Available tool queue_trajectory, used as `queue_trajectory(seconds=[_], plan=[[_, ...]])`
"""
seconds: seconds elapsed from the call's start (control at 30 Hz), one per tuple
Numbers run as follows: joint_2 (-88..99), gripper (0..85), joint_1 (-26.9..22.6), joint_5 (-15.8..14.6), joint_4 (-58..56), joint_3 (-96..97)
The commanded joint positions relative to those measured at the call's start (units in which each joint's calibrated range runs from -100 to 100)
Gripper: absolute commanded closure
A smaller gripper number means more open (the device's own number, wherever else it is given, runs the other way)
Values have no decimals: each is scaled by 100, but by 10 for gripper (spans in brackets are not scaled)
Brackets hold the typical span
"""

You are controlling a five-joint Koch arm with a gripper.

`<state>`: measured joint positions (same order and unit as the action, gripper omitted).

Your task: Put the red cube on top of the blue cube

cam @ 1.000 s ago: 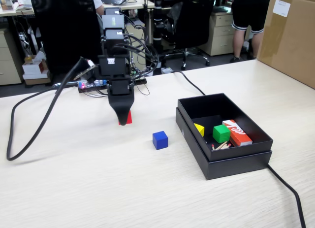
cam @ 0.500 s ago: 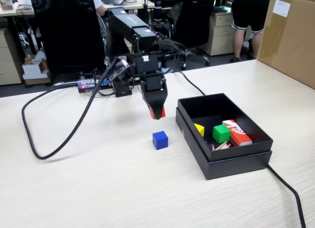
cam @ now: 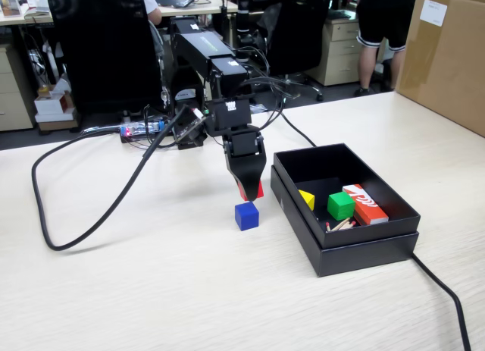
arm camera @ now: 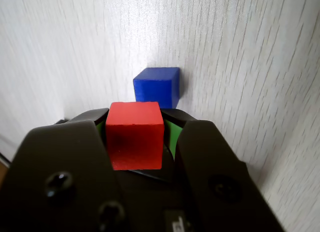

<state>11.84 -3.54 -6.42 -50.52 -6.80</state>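
Between the two black jaws of the tool [arm camera: 135, 123], seen from the wrist, sits the small matte red cube [arm camera: 135, 134], clamped on its two opposite side faces with its top and front faces bare; in the fixed view only a corner of red [cam: 258, 189] shows under the pointed black tool [cam: 249, 192], held clear above the pale wood-grain surface [cam: 151, 290]. Just below it and a shade to the left in that view rests the small matte dark-blue cube [cam: 246, 215], alone on the surface; in the wrist view the same cube [arm camera: 157, 86] lies just beyond the red one, so the two look nearly lined up but not yet touching. I'd judge the red cube to be light, hard and rigid, with flat parallel sides, so the flat-face hold it is in now looks like the right place to take it; the matte finish should not slip much. The blue one looks just as light and loose, so a sideways nudge could shove it. To the right in the fixed view stands an open black rectangular box [cam: 394, 245] holding a green cube [cam: 340, 205], a yellow block [cam: 307, 199] and an orange-red carton with white print [cam: 365, 203].
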Motion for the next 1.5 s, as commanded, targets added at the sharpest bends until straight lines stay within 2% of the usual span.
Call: queue_trajectory(seconds=[0.0, 1.47], plan=[[106, 846, 5, -15, 262, -181], [106, 843, 68, 0, 659, 381]])
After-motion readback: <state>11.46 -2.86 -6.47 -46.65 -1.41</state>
